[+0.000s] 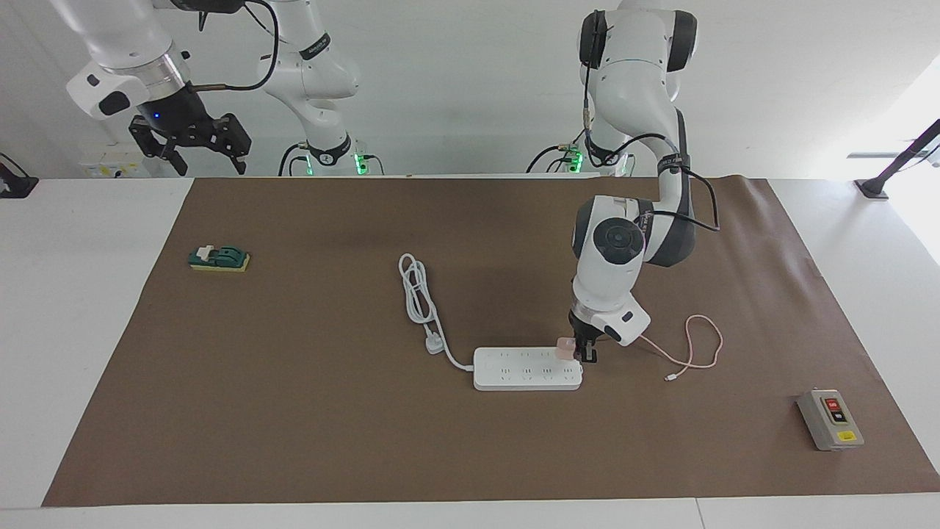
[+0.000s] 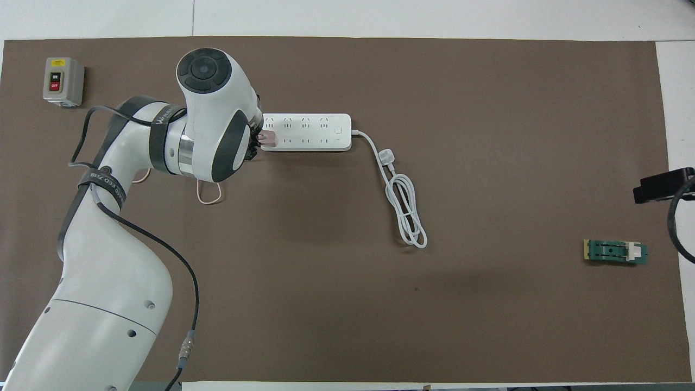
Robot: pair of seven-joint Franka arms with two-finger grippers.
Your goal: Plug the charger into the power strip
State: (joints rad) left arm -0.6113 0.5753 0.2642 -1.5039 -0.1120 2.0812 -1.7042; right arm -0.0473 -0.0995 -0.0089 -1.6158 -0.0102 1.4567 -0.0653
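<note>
Right now the left gripper [image 1: 585, 351] is clamped on the charger [image 1: 565, 347], a small pink cube sitting on the power strip [image 1: 526, 368] at its end toward the left arm, over the row of sockets nearer to the robots. Whether its prongs are fully in I cannot tell; the cube looks to rest on the strip's top face. The strip lies loose on the brown mat [image 1: 294, 411], so I judge the main risk is that a push slightly off the socket slides or tips it instead of seating the prongs. A tilted cube could also jam one prong at the slot's edge. The thin pink cable [image 1: 694, 353] trails in a loop on the mat toward the left arm's end; if it snags under the wrist it may tug the cube askew. Letting go too early could leave it half-seated. The right gripper [image 1: 192, 147] waits with fingers spread, raised over the table's edge at its own end.
</note>
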